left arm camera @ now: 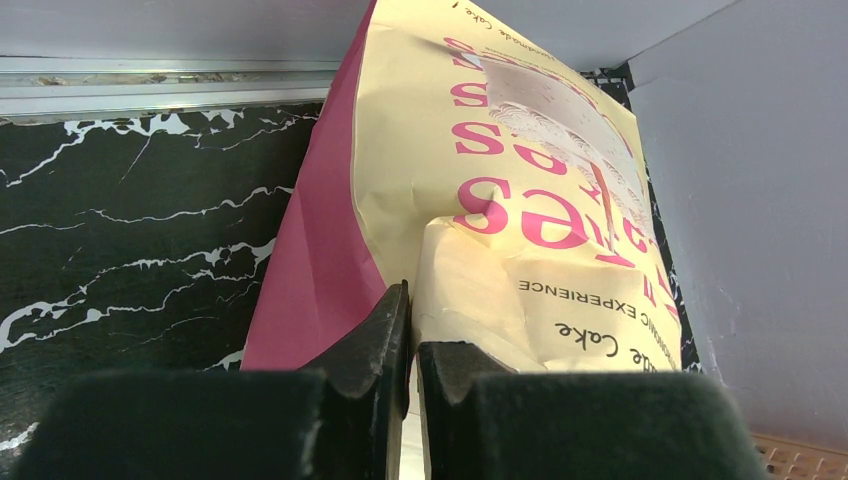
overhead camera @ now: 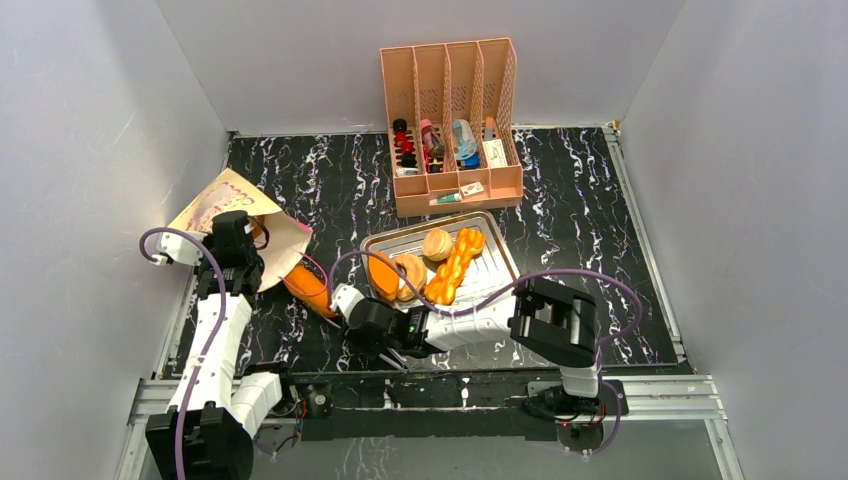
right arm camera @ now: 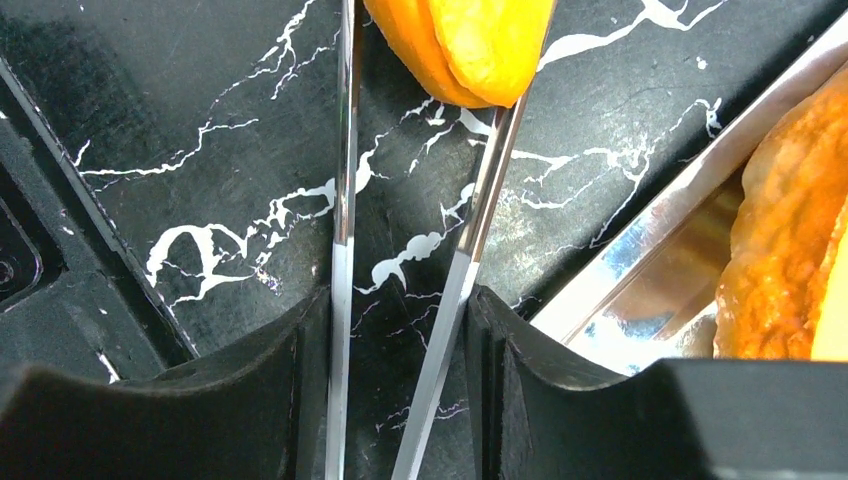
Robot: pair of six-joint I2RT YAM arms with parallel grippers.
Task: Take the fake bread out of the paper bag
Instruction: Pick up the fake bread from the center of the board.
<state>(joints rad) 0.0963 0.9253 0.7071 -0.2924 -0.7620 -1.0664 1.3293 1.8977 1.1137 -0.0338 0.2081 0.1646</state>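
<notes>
The cream paper bag (overhead camera: 222, 203) with pink side panels lies on its side at the left wall, mouth toward the middle. My left gripper (overhead camera: 243, 247) is shut on a fold of the bag's cream paper (left arm camera: 520, 200) near its mouth, the jaws (left arm camera: 412, 320) nearly touching. My right gripper (overhead camera: 358, 318) is shut on a pair of metal tongs (right arm camera: 343, 150), pressing both arms. The tongs' tips pinch an orange fake bread (right arm camera: 470, 45), which is just outside the bag's mouth, low over the black table (overhead camera: 305, 283).
A metal tray (overhead camera: 497, 262) right of the held bread carries several orange fake breads (overhead camera: 437, 243); its rim (right arm camera: 640, 230) is close to the right finger. A peach slotted organizer (overhead camera: 450, 120) with small items stands at the back. Grey walls enclose the table.
</notes>
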